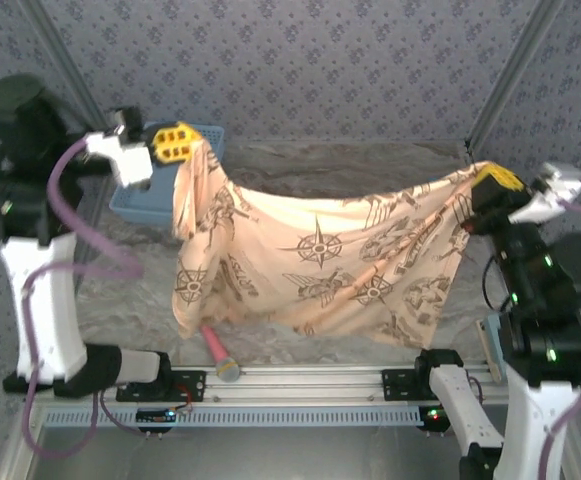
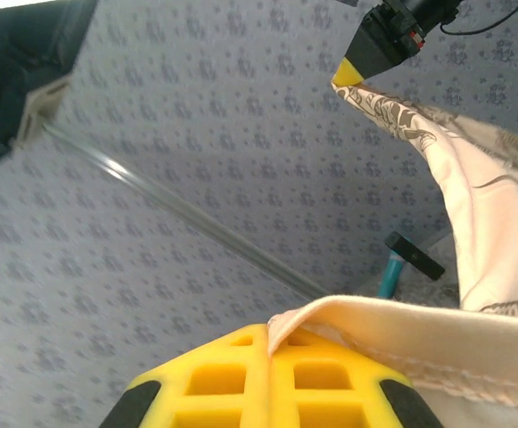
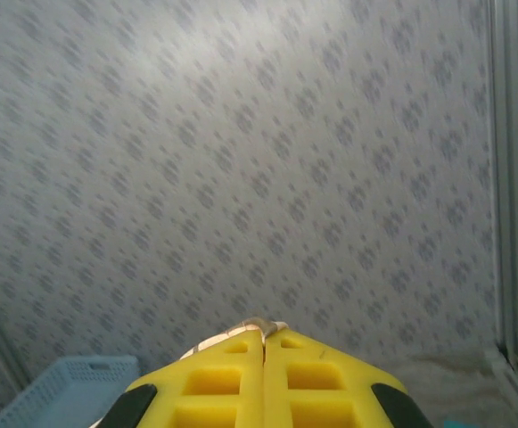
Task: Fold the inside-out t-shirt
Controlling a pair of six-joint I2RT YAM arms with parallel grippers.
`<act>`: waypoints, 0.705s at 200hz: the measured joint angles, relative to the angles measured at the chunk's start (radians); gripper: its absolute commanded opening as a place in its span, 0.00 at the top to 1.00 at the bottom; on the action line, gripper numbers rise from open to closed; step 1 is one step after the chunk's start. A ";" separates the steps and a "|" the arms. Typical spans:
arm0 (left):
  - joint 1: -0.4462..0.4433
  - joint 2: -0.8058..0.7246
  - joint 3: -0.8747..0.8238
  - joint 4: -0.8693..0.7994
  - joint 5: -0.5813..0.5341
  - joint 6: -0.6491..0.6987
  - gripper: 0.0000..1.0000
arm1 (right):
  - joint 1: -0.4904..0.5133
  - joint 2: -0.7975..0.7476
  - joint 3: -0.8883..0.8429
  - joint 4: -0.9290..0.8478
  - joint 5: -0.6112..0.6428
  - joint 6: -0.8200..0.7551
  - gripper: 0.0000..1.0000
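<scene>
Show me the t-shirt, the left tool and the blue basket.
t-shirt point(image 1: 322, 246), top view, compass print at centre.
left tool point(image 1: 185, 142), top view, yellow fingertips.
blue basket point(image 1: 138, 205), top view, near wall.

The peach-tan cloth t-shirt point(image 1: 320, 260) with dark brown emblems was held aloft, stretched between the yellow-fingered left gripper point(image 1: 177, 141) and right gripper point(image 1: 497, 180), each clamped on an edge. A pink-handled tool point(image 1: 217, 353) was seen below its hem.

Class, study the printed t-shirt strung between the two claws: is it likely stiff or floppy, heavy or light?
Probably floppy: the t-shirt sags between the left claw and right claw. Likely light: two small edge pinches hold it up. Released, it would probably collapse.
</scene>
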 measured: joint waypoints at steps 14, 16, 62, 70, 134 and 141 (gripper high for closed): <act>0.001 0.130 0.018 -0.003 0.005 0.018 1.00 | 0.000 0.085 -0.065 0.037 0.028 0.012 1.00; 0.001 0.143 0.021 -0.005 0.006 0.021 1.00 | 0.000 0.102 -0.075 0.043 0.032 0.015 1.00; 0.001 0.751 0.214 -0.098 0.003 0.140 0.98 | 0.008 0.532 -0.221 0.180 0.136 0.048 0.94; 0.000 0.874 0.308 -0.109 -0.010 0.139 0.65 | 0.010 0.632 -0.220 0.194 0.159 0.062 0.86; -0.039 1.242 0.571 -0.048 -0.322 -0.103 0.00 | 0.025 0.985 -0.055 0.156 0.249 0.122 0.53; -0.042 1.221 0.566 -0.045 -0.353 -0.135 0.00 | 0.031 0.978 -0.054 0.157 0.249 0.122 0.53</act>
